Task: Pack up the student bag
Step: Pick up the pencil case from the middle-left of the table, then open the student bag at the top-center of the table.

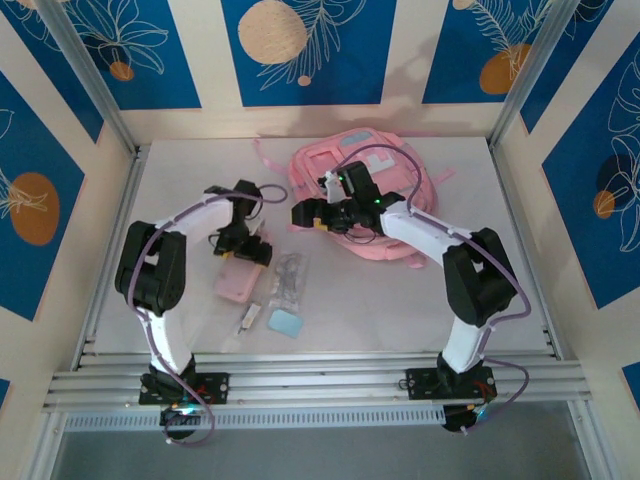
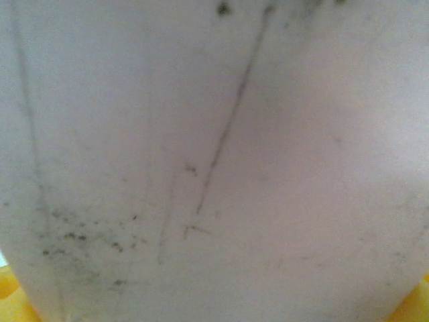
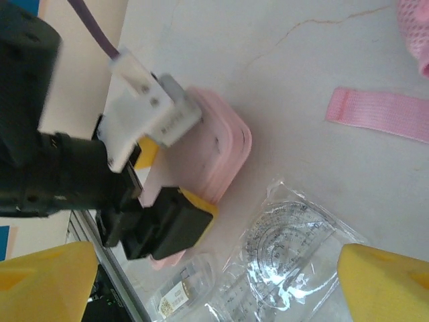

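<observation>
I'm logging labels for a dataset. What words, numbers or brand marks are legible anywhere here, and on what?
No text can be read.
Clear plastic packet holding a protractor: scale marks, too blurred.
Small label in clear wrapping beside it: too small.
White plug on the left arm: faint marks, unreadable.
Pale blue patch on the large pink fabric backpack: too small.

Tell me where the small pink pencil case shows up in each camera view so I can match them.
Top external: pink pencil case left of centre, beneath the left hand.
Left wrist: seemingly up close, a scuffed pale pink face.
Right wrist: upper middle, under that hand.
Shared landmark: clear protractor packet beside it.
</observation>
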Robot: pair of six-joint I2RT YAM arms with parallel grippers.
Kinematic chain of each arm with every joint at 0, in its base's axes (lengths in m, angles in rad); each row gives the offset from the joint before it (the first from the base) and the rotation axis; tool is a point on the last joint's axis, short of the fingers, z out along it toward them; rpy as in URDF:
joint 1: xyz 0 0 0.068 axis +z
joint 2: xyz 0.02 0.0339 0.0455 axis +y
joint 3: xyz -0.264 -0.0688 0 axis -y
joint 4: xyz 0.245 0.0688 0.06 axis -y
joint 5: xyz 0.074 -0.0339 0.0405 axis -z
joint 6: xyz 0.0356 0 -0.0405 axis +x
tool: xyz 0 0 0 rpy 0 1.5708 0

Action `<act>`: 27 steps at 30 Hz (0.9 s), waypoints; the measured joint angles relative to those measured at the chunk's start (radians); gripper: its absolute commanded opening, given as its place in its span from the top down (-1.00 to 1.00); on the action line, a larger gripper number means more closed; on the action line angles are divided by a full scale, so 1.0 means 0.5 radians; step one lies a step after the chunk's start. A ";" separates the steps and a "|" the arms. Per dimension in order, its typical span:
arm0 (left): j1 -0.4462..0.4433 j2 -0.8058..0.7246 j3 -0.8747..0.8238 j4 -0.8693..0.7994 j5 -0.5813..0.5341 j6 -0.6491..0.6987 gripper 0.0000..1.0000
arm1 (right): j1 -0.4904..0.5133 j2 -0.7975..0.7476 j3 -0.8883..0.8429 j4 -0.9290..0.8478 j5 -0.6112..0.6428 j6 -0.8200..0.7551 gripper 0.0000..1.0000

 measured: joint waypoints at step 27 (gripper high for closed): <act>-0.424 -0.136 0.499 0.134 0.481 0.134 -0.69 | -0.208 -0.206 -0.020 -0.140 -0.264 0.082 -0.12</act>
